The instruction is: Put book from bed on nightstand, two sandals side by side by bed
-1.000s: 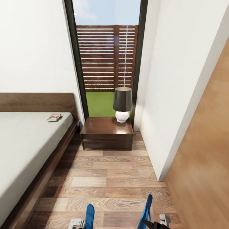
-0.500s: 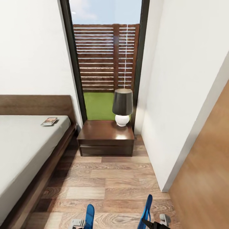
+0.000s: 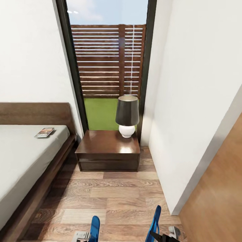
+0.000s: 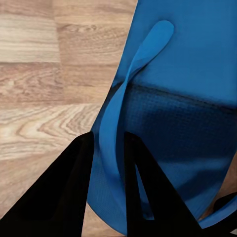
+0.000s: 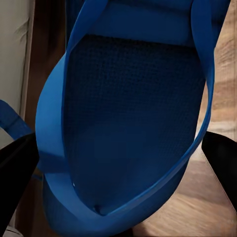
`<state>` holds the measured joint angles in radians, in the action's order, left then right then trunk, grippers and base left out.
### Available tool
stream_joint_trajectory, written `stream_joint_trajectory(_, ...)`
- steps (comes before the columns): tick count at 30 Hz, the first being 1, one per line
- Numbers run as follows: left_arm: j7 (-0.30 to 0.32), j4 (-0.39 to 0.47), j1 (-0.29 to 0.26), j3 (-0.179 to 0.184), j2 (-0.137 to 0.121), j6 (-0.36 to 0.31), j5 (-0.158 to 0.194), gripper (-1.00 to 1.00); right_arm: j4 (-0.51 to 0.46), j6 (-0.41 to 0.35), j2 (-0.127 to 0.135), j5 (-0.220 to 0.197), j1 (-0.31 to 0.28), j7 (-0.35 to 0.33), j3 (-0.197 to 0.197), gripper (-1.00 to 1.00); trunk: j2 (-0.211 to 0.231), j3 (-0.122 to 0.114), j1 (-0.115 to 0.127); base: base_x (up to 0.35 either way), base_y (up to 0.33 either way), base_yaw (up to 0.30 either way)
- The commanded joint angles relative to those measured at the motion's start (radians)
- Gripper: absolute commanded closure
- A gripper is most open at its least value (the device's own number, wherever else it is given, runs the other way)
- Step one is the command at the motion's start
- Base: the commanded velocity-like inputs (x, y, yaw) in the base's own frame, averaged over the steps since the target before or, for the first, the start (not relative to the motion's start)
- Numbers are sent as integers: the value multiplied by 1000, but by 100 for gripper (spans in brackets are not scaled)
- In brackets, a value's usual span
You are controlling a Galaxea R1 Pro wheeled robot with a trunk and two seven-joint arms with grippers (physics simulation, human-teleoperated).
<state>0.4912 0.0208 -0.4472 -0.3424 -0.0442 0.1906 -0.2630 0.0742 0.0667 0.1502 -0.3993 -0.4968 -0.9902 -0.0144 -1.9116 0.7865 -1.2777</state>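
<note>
Bed [image 3: 23, 158] at left, book [image 3: 44, 132] on mattress by headboard, not moved yet. Nightstand [image 3: 108, 151] ahead with lamp [image 3: 127, 116]. Left tool [image 4: 106, 163] clamped on one sandal [image 4: 187, 123], right tool [image 5: 118, 163] on other sandal [image 5: 133, 123]; neither placed.

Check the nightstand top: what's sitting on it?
On the nightstand, just a lamp with a dark shade and white round base, at its back corner toward the wall. The rest of the top is bare glossy wood. The book lies on the bed.
</note>
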Motion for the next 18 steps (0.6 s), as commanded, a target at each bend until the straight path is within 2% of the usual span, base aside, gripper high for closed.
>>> stream_joint_trajectory(1, -1, -1, -1, -9, 0, 6, -12, 100, 4, 7, 0, 0, -2, -4, -3, 100, 0, 1, 0, 228, -23, 0)
stream_joint_trajectory(18, -1, -1, -1, -9, 0, 6, -12, 100, 4, 7, 0, 0, -2, -3, -2, 100, 0, 1, 0, 259, -2, 0)
